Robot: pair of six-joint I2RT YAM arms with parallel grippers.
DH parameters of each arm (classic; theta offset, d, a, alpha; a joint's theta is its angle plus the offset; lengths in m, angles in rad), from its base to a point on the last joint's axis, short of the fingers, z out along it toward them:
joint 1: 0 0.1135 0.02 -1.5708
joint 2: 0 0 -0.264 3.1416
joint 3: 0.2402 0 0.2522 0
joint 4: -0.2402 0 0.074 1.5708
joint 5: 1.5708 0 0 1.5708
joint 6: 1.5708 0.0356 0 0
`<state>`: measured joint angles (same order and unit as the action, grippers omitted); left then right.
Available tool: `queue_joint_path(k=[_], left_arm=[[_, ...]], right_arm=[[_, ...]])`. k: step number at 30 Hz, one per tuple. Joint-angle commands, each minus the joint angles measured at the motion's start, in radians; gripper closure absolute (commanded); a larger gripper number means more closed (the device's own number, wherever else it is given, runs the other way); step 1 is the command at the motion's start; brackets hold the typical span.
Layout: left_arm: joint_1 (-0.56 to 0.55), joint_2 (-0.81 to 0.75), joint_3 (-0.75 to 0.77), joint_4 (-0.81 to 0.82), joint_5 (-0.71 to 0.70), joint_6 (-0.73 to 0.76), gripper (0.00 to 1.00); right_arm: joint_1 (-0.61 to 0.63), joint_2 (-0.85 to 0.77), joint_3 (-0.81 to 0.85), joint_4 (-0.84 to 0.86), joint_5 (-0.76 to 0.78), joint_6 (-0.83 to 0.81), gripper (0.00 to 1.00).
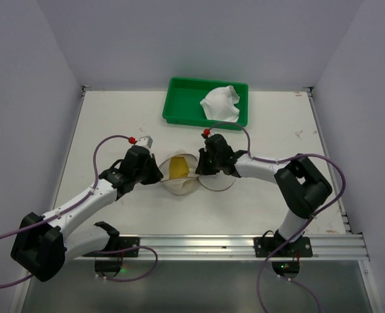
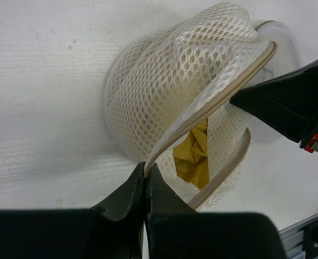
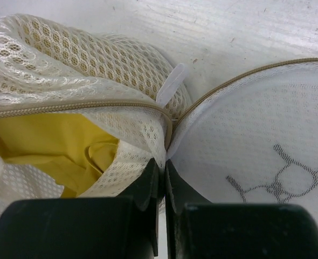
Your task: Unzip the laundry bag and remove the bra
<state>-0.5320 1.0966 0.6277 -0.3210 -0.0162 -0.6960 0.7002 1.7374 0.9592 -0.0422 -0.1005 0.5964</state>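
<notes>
Closed tips of the left gripper (image 2: 146, 181) pinch the rim of the laundry bag (image 2: 148, 91) just ahead; the right gripper (image 3: 163, 175) pinches its mesh likewise. Bag looks unzipped; the yellow bra (image 2: 194, 159) lies inside, not yet removed.

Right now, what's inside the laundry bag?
Through the unzipped opening of the laundry bag, crumpled yellow fabric shows, likely the bra. The mesh and zipper edge cover the rest of it, so its full shape and anything beneath are hidden.

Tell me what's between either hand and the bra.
Only the mesh of the laundry bag. Its zip gapes, baring the yellow bra between the edges, but both hands pinch those edges: left hand, right hand.
</notes>
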Motion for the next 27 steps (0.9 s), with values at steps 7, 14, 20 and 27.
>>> queue_joint_path(k=[7, 14, 20, 27], left_arm=[[0.010, -0.010, 0.115, -0.068, -0.063, 0.018, 0.59], [-0.080, 0.029, 0.378, -0.203, -0.168, 0.036, 0.34], [-0.247, 0.160, 0.575, -0.221, -0.214, 0.081, 0.32], [-0.253, 0.250, 0.480, -0.110, -0.162, 0.085, 0.42]], right_arm=[[0.008, -0.202, 0.003, -0.067, 0.080, -0.079, 1.00], [0.036, -0.259, 0.085, -0.206, 0.165, -0.089, 1.00], [0.047, -0.269, 0.098, -0.228, 0.189, -0.089, 1.00], [0.048, -0.286, 0.081, -0.222, 0.188, -0.093, 1.00]])
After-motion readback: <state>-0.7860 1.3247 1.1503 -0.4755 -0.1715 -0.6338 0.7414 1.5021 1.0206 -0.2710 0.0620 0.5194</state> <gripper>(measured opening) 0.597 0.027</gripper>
